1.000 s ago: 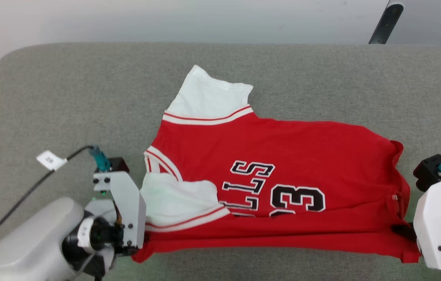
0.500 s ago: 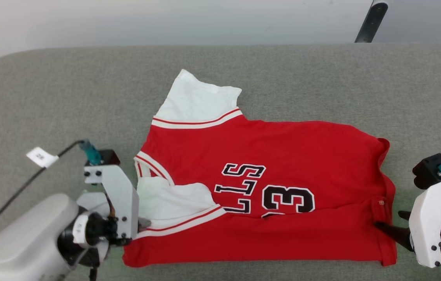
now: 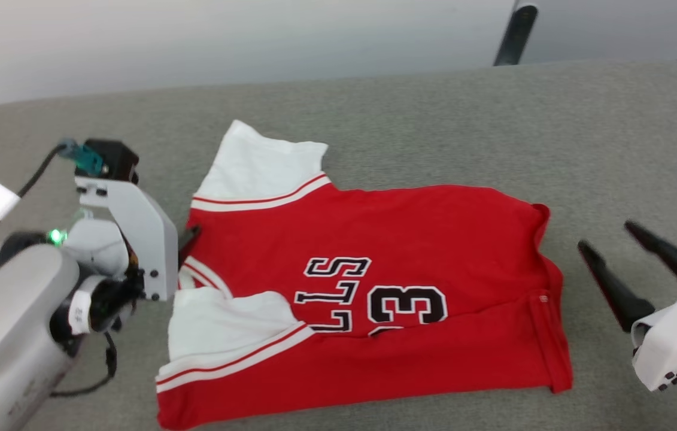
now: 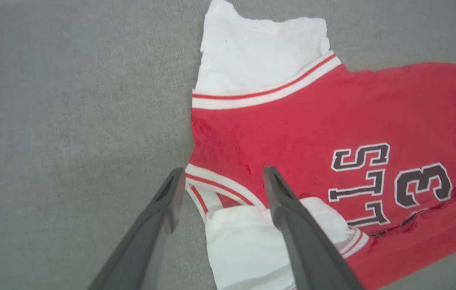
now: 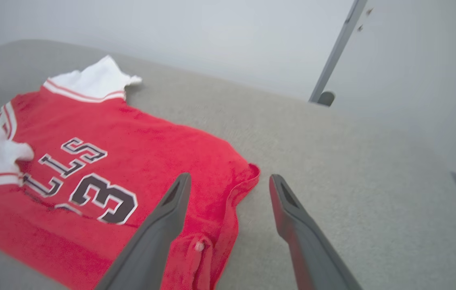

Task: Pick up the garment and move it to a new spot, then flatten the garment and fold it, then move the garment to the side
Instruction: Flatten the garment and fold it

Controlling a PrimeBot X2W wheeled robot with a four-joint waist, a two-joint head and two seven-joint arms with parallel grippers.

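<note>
Looks like the fold step to me. Far left of the head view, the left fingers (image 4: 157, 225) are spread wide with nothing in them. They hang by the striped collar (image 3: 206, 278), one either side of the trim in the wrist view. I can't tell if they touch the cloth.

In the middle, the garment (image 3: 434, 233) lies flat on the grey worktop (image 3: 434, 120), collar to the left and hem to the right. One white sleeve (image 3: 260, 161) sticks out toward the upper left. The other sleeve (image 3: 224, 323) is tucked over the front. The bottom strip is turned up over the lettering (image 3: 344, 287) and hides the lower part of it.

Lower right, the right fingers (image 3: 613, 293) are spread and empty too, just off the hem (image 3: 553, 335), clear of it.

My guess is the first lengthwise fold is done and let go. The next move probably needs both arms reaching to the far edge, that loose sleeve included, to bring it over the front.

A second ago both sets of fingers were down at the near corners and looked pinched on the edge. Since then they've opened and backed off. The left set came up to the collar and the right set moved out past the hem. The camera swung too, so I wouldn't read the shirt's drift across the frame as movement.
</note>
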